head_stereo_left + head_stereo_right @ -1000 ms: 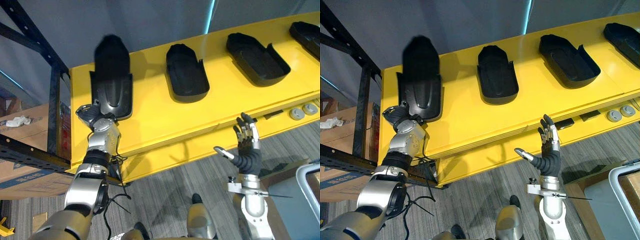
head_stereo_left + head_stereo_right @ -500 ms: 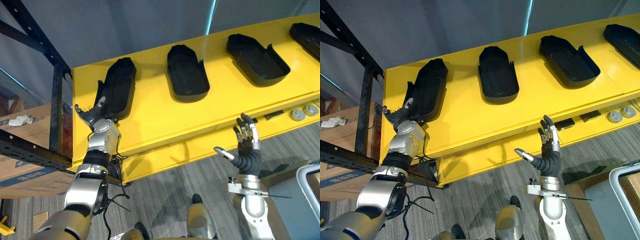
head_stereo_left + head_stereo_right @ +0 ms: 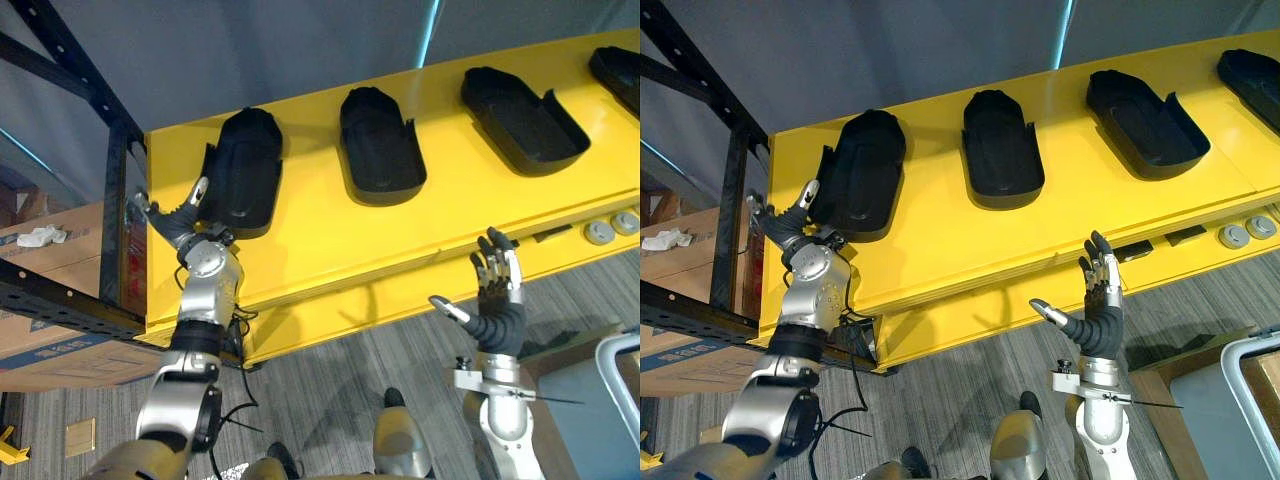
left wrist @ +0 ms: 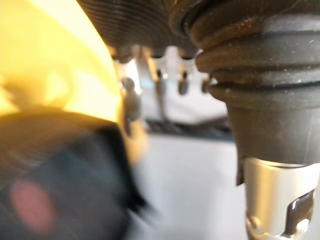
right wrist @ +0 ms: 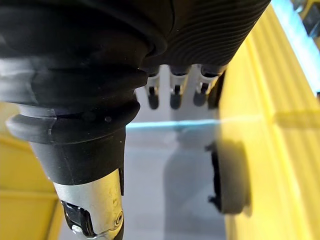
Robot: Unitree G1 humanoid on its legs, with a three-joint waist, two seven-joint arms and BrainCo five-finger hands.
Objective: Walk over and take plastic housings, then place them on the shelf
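Several black plastic housings lie in a row on the yellow shelf [image 3: 330, 235]. The leftmost housing [image 3: 245, 170] rests flat, hollow side up. My left hand [image 3: 182, 222] is at its near left corner with fingers spread and open; the thumb reaches up beside the housing's edge. In the left wrist view the fingers [image 4: 160, 80] are straight and the housing [image 4: 60, 175] is a dark blur beside them. The other housings [image 3: 378, 145], [image 3: 522, 118], [image 3: 618, 75] lie hollow side up further right. My right hand [image 3: 495, 300] is raised open in front of the shelf's front edge, holding nothing.
A black metal rack [image 3: 70, 110] stands to the left of the shelf, with cardboard boxes [image 3: 50, 260] on the floor by it. Round grey discs lie on the shelf's lower board. A pale bin [image 3: 620, 400] stands on the carpet at the lower right.
The leftmost housing was upright in my left hand, then tipped over, and now lies flat on the shelf. The left hand has let go and spread its fingers. The right hand barely moved.
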